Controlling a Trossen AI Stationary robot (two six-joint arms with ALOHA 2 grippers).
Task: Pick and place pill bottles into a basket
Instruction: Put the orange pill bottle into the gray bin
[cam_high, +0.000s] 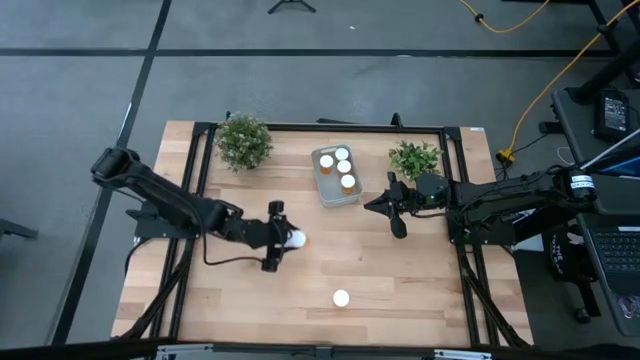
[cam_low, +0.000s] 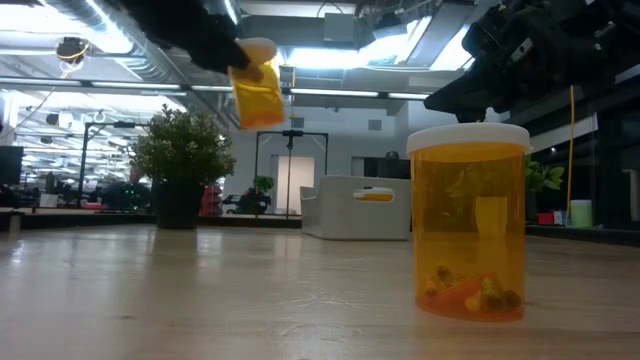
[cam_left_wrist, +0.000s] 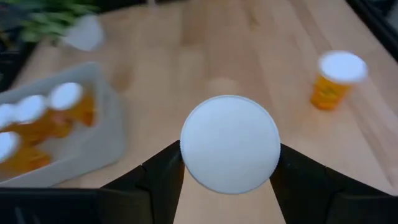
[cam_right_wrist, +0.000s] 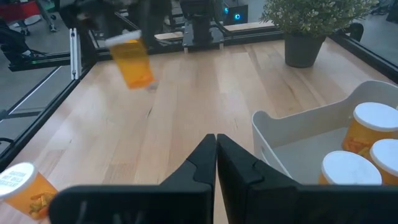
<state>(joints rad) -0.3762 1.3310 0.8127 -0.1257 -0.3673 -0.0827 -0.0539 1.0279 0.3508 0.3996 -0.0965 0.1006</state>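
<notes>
A pill bottle (cam_high: 296, 239) is grasped by the left gripper (cam_high: 283, 238), lifted off the table, near the basket (cam_high: 334, 190) where 4 bottles (cam_high: 342, 168) are already set. 1 bottle (cam_high: 341, 298) is left standing well apart from the basket. The right gripper (cam_high: 391, 212), just beside the basket, is clenched on nothing. If the basket's wall were clipped on the way over, the bottle could be knocked loose.

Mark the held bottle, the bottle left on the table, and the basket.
Held pill bottle (cam_left_wrist: 230, 144), left wrist view: middle of its white cap, between the left gripper's fingers.
Loose pill bottle (cam_low: 469, 225), low view: orange body, below the cap.
Basket (cam_right_wrist: 268, 134), right wrist view: near corner wall.
</notes>
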